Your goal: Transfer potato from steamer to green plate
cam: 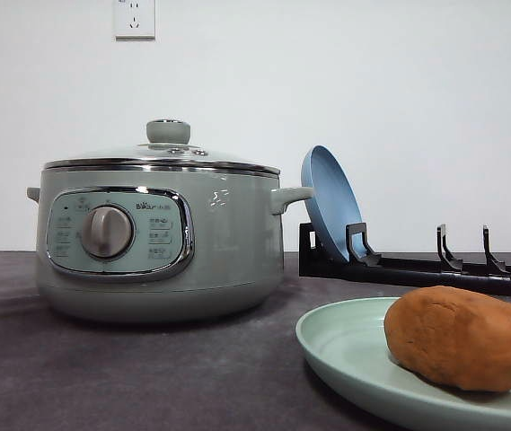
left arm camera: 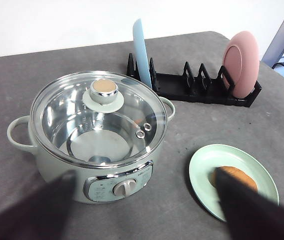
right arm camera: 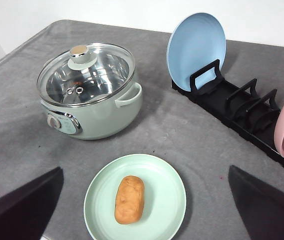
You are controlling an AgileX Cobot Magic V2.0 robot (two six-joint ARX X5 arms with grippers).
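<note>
Front: potato [cam: 463, 338] is lying on the green plate [cam: 345, 350], steamer [cam: 156, 235] sitting lidded just beside it. Left wrist: left gripper [left arm camera: 146, 212] is hovering spread wide, empty, above steamer and plate. Right wrist: right gripper [right arm camera: 146, 210] is hanging wide open, empty, high over the plate.

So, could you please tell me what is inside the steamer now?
Through the glass lid, the steamer shows a bare steel interior; the potato lies on the green plate.

Left hand [left arm camera: 146, 210]: fingers [left arm camera: 251, 207] dark, matte black, blurred, wedge-shaped. Right hand [right arm camera: 144, 210]: same black wedges, no markings legible.
</note>
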